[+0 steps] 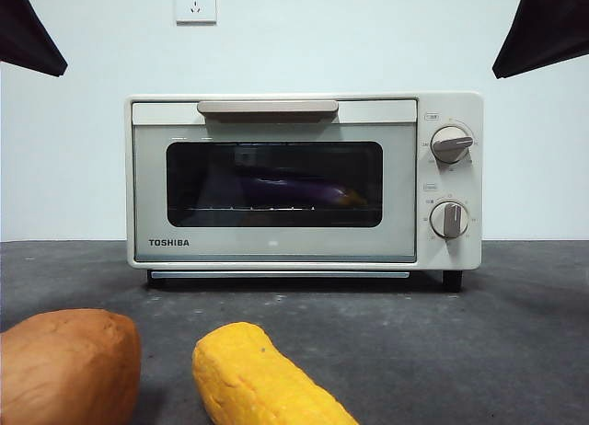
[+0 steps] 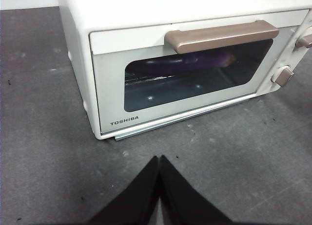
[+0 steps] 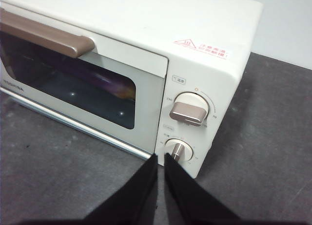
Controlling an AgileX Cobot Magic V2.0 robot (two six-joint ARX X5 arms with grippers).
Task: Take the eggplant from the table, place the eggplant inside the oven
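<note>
The cream-white oven stands at the back of the dark grey table with its door closed. Behind the dark glass the purple eggplant lies on the wire rack; the left wrist view shows the eggplant under the beige handle. My left gripper is shut and empty, raised above the table in front of the oven. My right gripper is shut and empty too, raised above the table. In the front view both arms show only as black tips at the top corners.
An orange-brown sweet potato and a yellow corn cob lie at the table's front edge, left of centre. A wall socket sits on the white wall behind the oven.
</note>
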